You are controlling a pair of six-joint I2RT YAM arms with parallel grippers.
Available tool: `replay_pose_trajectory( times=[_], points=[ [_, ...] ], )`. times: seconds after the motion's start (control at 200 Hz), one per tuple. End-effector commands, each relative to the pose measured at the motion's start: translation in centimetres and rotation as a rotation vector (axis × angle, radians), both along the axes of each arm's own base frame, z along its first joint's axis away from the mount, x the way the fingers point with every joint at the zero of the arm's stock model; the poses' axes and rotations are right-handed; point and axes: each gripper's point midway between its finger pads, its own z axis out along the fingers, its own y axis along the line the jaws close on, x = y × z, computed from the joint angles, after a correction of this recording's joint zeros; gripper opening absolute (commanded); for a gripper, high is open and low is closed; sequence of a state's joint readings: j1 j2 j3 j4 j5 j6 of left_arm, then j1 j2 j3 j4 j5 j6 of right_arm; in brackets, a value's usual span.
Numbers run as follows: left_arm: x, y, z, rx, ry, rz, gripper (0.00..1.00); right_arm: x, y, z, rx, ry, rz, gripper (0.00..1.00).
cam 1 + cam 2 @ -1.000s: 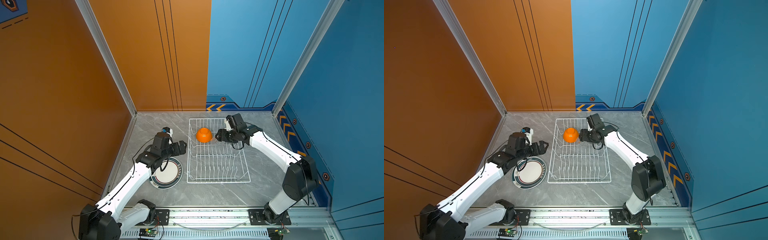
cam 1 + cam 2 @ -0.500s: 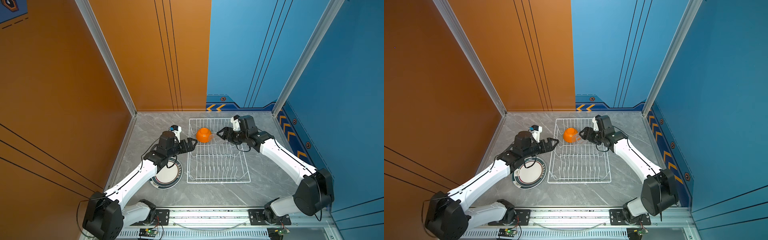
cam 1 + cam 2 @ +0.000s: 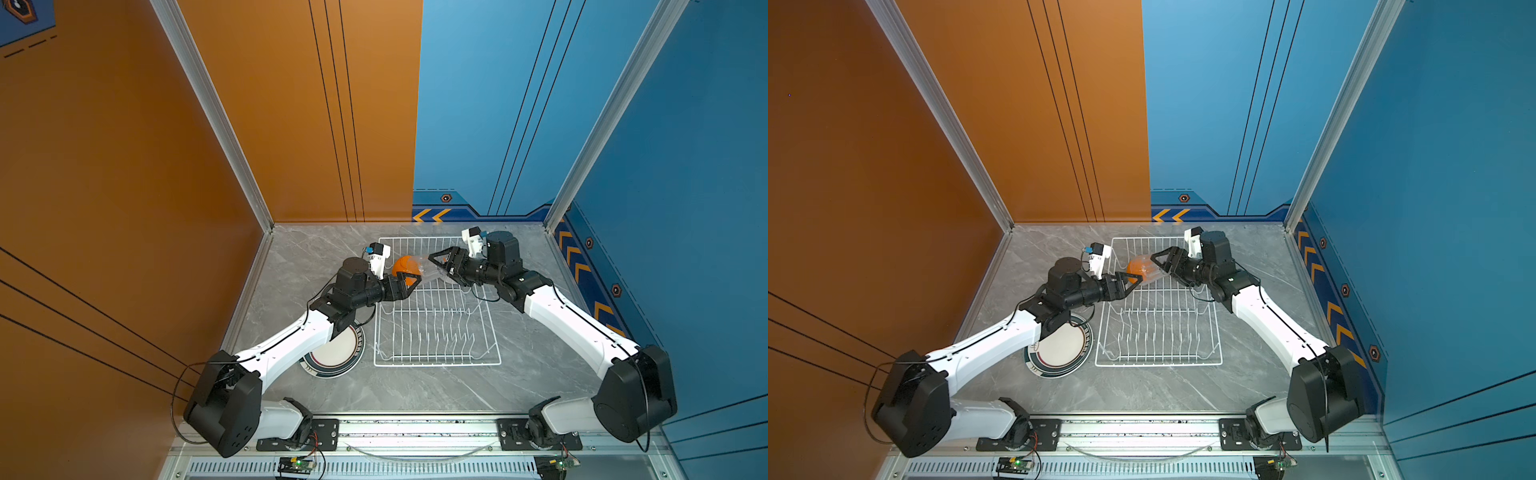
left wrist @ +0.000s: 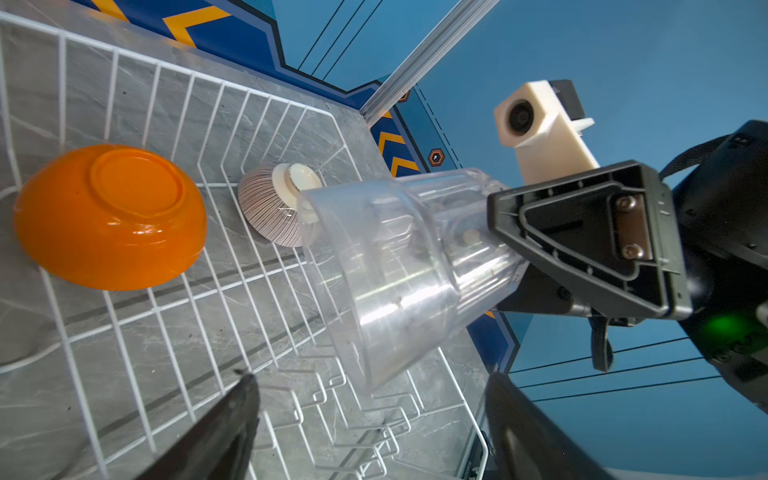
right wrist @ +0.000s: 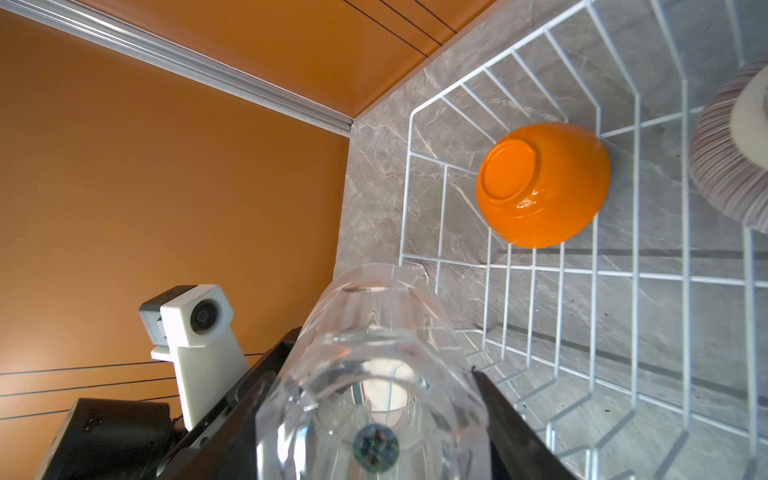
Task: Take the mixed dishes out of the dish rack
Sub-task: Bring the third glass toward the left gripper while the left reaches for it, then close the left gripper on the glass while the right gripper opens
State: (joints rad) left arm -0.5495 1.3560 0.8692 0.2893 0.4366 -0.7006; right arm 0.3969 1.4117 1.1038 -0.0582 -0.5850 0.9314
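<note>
Moved: left gripper [image 3: 411, 282] swung over to clear glass cup [image 4: 386, 270].
Left fingers [image 4: 224, 424]: wide, just short of its mouth.
Right gripper [image 3: 439, 266]: clamps base, offering handover.

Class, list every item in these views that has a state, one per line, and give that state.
clear cup, on its side above the dish rack, gripped at its base.
right hand, shut on clear cup.
left hand, open, near the clear cup's mouth.
orange bowl, upside down in the dish rack.
ribbed bowl, bottom up in the dish rack.
striped plate, lying flat outside the dish rack.
dish rack, prong rows empty.
</note>
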Motion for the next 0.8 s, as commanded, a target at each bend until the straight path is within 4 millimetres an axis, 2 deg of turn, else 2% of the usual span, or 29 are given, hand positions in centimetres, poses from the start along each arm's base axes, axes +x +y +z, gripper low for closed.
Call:
replay_pose_trajectory(
  times=[0.0,0.155,0.515,0.796],
  points=[
    [-0.2,-1.5,3.3,-0.074,-0.1,-0.076,0.74,-0.7,0.4,3.1,0.091,-0.066,0.037,0.53],
    [-0.4,-2.1,4.3,-0.098,-0.148,-0.114,0.6,-1.1,0.4,2.8,0.089,-0.06,0.052,0.54],
    [-0.7,-2.4,5.5,-0.108,-0.191,-0.125,0.37,-1.1,1.2,3.1,0.159,-0.044,0.078,0.54],
    [-0.5,-1.8,5.9,-0.107,-0.204,-0.084,0.27,-1.1,1.4,2.2,0.182,-0.022,0.086,0.58]
  ],
)
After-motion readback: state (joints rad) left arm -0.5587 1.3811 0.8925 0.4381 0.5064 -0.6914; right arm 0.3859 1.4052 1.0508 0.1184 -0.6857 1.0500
